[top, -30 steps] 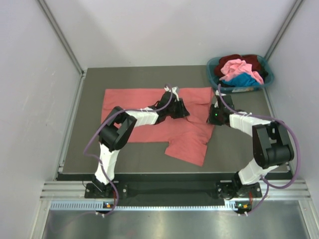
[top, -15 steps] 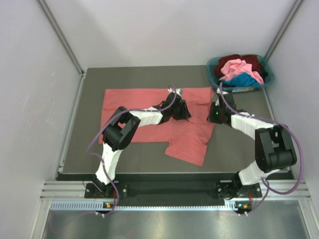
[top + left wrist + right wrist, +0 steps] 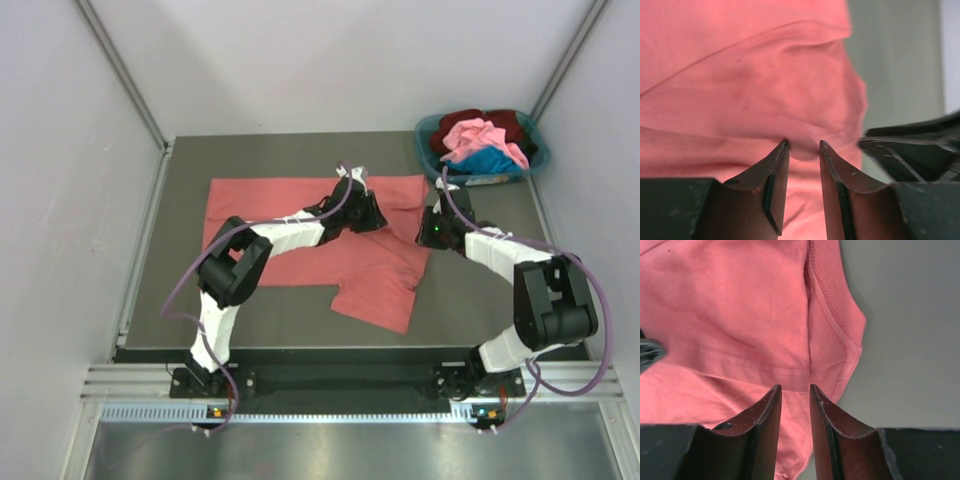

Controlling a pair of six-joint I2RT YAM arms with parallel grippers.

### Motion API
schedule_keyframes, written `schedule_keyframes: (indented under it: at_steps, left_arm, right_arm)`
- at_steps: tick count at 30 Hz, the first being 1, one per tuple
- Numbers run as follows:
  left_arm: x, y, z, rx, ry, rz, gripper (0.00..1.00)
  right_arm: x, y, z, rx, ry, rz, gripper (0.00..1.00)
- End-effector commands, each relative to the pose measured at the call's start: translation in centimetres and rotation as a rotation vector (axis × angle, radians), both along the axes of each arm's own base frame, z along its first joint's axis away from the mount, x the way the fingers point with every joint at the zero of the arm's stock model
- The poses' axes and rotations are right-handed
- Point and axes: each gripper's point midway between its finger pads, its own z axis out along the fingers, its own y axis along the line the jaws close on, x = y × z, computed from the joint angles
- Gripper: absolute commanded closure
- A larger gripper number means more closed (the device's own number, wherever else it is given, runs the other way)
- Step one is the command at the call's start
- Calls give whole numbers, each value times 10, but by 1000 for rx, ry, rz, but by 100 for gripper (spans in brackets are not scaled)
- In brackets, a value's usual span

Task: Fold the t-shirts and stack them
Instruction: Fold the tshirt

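While red shirt (image 3: 270, 215) lies spread on middle of table (image 3: 170, 300), step in hand looks like later fold. Left gripper (image 3: 803, 145) is low over shirt's far right part, jaws part-way apart, small bulge of cloth at tips; cannot tell if pinched. Right gripper (image 3: 795, 387) at right sleeve hem, jaws slightly apart, nothing between. Other shirts (image 3: 482, 140) lie in basket (image 3: 428, 150), far right corner. Next move probably needs both grippers to clamp cloth, then lift together.
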Motion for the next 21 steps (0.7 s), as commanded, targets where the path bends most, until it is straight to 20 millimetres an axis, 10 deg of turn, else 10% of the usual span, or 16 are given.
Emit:
schedule_keyframes:
  at_steps: [1, 10, 21]
  left_arm:
    - [-1, -14, 70, -121, -95, -28, 64]
    - [-9, 4, 94, -76, -134, -16, 64]
    - [-29, 25, 17, 56, -19, -27, 64]
  right_arm:
    - [1, 1, 11, 5, -38, 9, 70]
    - [2, 1, 4, -1, -28, 14, 70]
    - [6, 1, 8, -9, -30, 14, 69]
